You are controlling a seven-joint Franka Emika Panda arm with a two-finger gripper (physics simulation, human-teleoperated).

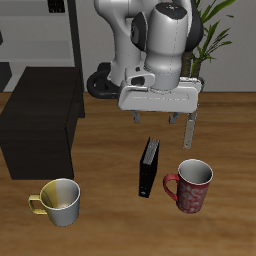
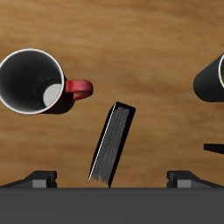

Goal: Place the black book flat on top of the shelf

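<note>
- The black book (image 1: 149, 167) stands upright on its edge on the wooden table (image 1: 110, 215), just below the centre of the exterior frame; that posture leaves both covers exposed, which should suit a pinch from above across its slim thickness.
- In the wrist view the black book (image 2: 111, 144) shows as a narrow slanted slab with its page edges uppermost, lying between the two finger bases, so the hand seems lined up over it.
- The gripper (image 1: 162, 118) hangs above the book, well clear of it and touching nothing; its fingers (image 1: 189, 130) are spread wide with only air between them.
- The Franka arm (image 1: 150, 40) reaches forward from the upper centre of the frame, wrist turned straight down, a stance ready for a vertical descent.
- The shelf (image 1: 38, 118), a low black box at the left of the exterior frame, has a bare flat top; the book is not yet on it.
- A red patterned mug (image 1: 190, 186) stands just beside the book, close enough to crowd the approach; a yellow mug (image 1: 58, 201) sits at lower left, well apart.
</note>
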